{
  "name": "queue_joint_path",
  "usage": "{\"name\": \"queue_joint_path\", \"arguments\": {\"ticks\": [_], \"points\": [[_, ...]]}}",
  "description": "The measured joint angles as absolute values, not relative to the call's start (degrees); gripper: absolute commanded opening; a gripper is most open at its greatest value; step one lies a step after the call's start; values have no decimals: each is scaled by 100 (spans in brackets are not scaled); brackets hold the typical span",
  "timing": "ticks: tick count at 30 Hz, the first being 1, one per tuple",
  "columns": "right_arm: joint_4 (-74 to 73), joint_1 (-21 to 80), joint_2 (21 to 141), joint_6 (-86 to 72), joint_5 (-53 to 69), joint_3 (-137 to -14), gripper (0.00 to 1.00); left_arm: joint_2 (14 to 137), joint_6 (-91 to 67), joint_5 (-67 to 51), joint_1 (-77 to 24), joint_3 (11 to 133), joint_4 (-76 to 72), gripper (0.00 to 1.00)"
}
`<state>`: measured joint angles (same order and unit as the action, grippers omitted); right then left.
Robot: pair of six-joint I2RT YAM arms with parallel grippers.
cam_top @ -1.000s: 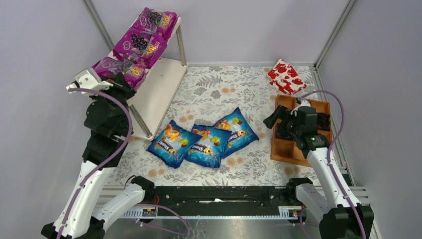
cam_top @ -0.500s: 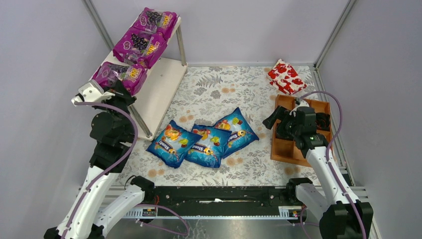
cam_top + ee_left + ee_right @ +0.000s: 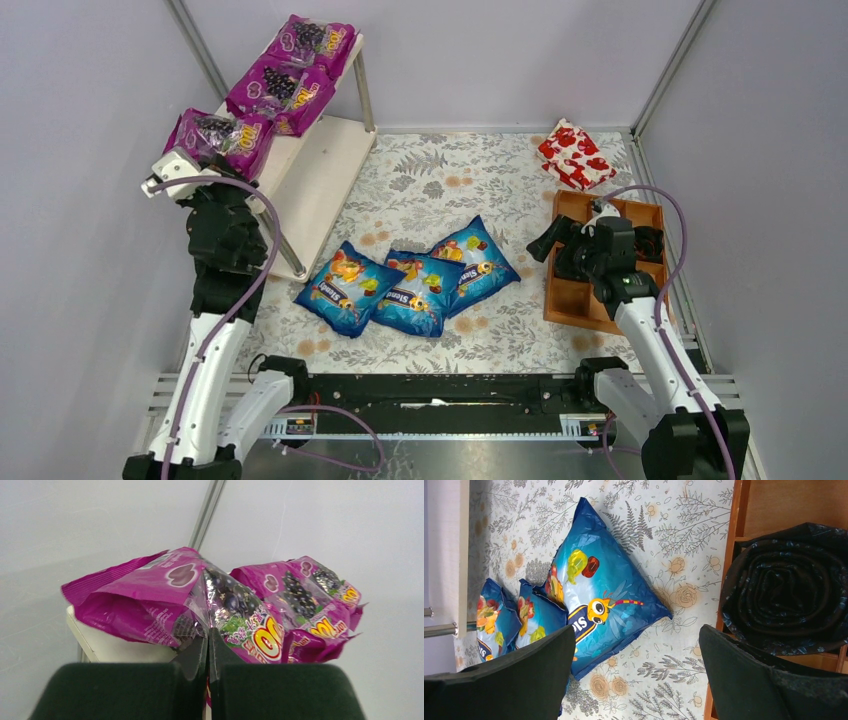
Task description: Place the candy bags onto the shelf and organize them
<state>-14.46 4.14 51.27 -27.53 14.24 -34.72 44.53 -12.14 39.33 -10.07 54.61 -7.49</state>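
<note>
Since a second ago my left arm has drawn back and lowered the purple bag (image 3: 165, 597), shifting it left at the near end of the shelf (image 3: 322, 172). The left claw (image 3: 207, 642) is pinched almost fully closed on that bag's lower edge, its fingers nearly meeting. The bag hangs over the near end of the shelf's top board; I cannot tell whether it rests there. Two other purple bags (image 3: 281, 88) lie further back on the same board, the nearer one just beside the held bag. Three blue bags (image 3: 415, 290) lie overlapping on the desk (image 3: 430, 185), to the right of the shelf's lower board. Well to the right of the shelf, my right claw (image 3: 636, 652) hovers wide open, holding nothing.
</note>
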Motion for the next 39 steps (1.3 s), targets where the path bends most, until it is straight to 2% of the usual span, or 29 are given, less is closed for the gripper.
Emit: {"name": "queue_joint_path", "arguments": {"ticks": [5, 13, 21, 33, 34, 37, 39], "points": [[-1437, 412, 5103, -2775, 1455, -3444, 100, 4289, -1549, 2963, -519, 5461, -377, 0], [-1378, 414, 5129, -2818, 1472, -3420, 100, 3940, -1710, 1675, -456, 5616, 375, 0], [-1339, 412, 5214, -2836, 1518, -3409, 100, 3997, -1704, 1822, -423, 5625, 491, 0], [-1341, 414, 5214, -2832, 1570, -3409, 100, 4285, -2001, 1446, 366, 5627, 333, 0], [-1341, 412, 5214, -2832, 1570, -3409, 100, 4283, -2001, 1433, 366, 5627, 340, 7], [-1339, 412, 5221, -2832, 1573, -3409, 100, 4270, -1979, 1435, 368, 5629, 375, 65], [-1337, 414, 5249, -2832, 1575, -3409, 100, 4233, -1942, 1415, 377, 5666, 502, 89]]}}
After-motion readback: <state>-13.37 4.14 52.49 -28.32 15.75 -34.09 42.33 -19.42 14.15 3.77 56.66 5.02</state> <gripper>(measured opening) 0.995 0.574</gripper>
